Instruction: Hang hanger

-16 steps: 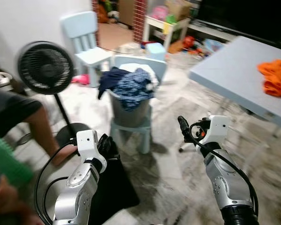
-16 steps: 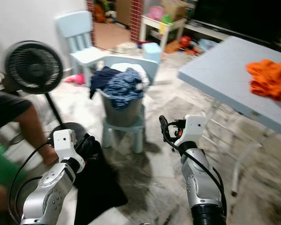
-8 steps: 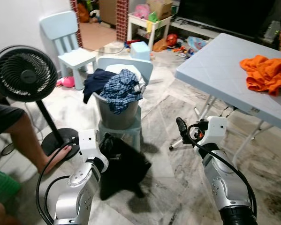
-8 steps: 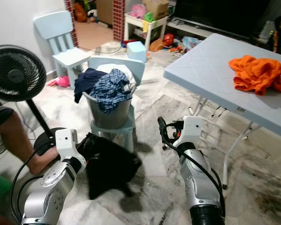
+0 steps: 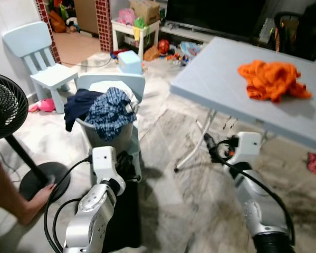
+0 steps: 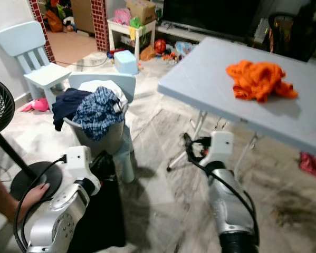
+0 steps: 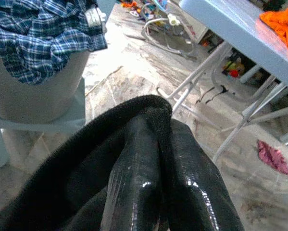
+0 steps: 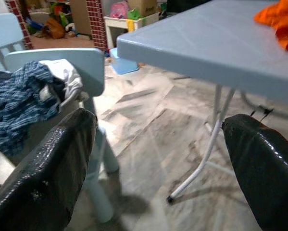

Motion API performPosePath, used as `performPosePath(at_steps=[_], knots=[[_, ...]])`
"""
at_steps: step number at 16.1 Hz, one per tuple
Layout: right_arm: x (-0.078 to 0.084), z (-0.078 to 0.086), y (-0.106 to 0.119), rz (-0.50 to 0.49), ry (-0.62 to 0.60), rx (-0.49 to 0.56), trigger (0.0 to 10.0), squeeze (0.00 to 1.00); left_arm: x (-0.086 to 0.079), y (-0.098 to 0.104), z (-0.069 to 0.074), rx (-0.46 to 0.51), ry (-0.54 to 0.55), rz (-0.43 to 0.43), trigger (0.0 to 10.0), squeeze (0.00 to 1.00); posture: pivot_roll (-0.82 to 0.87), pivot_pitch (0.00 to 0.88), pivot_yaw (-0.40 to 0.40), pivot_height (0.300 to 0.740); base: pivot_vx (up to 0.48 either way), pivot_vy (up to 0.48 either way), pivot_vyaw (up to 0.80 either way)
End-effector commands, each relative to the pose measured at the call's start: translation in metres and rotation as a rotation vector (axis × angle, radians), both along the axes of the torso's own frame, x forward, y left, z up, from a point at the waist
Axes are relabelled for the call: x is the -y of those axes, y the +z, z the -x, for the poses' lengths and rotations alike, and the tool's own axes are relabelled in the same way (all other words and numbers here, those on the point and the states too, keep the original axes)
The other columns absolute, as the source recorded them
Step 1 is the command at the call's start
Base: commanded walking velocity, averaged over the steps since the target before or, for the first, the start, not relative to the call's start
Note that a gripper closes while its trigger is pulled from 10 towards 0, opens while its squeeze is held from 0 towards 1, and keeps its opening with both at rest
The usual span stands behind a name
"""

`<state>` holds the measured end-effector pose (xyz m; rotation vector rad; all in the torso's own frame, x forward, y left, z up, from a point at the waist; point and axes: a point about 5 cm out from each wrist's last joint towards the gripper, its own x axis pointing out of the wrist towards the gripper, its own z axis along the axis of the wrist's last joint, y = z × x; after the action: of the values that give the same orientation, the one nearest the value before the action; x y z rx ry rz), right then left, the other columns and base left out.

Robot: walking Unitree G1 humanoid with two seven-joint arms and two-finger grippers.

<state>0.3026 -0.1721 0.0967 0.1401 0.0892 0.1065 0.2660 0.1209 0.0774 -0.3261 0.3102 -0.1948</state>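
1. Head views: left gripper (image 5: 122, 161) sits at lower left of the frame, its fingers pinching a black garment (image 5: 123, 221) that hangs down to the floor beside a small blue chair (image 5: 111, 84). A grey bin (image 5: 106, 138) heaped with clothes, a plaid shirt (image 5: 109, 108) on top, stands on that chair, just above the gripper
2. Right gripper (image 5: 208, 143) is held up at centre right of the frame, below the near edge of a folding table (image 5: 216, 79) that runs across the upper right. An orange cloth (image 5: 271, 79) lies on the table
3. A fan (image 5: 2, 113) stands at the left edge, a person's foot (image 5: 39, 195) on its base. A second blue chair (image 5: 39, 55) is at upper left. No hanger can be made out in these views
4. Left wrist view: two black fingers (image 7: 139, 178) pressed together, the garment (image 7: 62, 163) draped over and between them. The bin (image 7: 33, 94) and shirt (image 7: 43, 33) are at upper left, table legs (image 7: 216, 86) at right
5. Right wrist view: fingers (image 8: 43, 178) spread wide, nothing between them. The table (image 8: 206, 48) fills the upper right, the chair (image 8: 67, 62) and shirt (image 8: 18, 103) are at left
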Motion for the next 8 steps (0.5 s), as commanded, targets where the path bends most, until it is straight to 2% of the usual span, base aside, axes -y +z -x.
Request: performPosePath(at_steps=[1, 8], knots=[[-0.0068, -0.0014, 0.0013, -0.009, 0.019, 0.008, 10.0, 0.0, 0.0005, 0.006, -0.0016, 0.027, 0.008, 0.017, 10.0, 0.0, -0.07, 0.0, -0.077, 0.74, 0.262, 0.0, -0.8], [-0.0073, -0.0015, 0.0001, -0.009, 0.017, 0.004, 10.0, 0.0, 0.0016, 0.0055, -0.0009, 0.02, -0.002, 0.016, 10.0, 0.0, -0.06, 0.0, -0.076, 0.74, 0.265, 0.0, -0.8]])
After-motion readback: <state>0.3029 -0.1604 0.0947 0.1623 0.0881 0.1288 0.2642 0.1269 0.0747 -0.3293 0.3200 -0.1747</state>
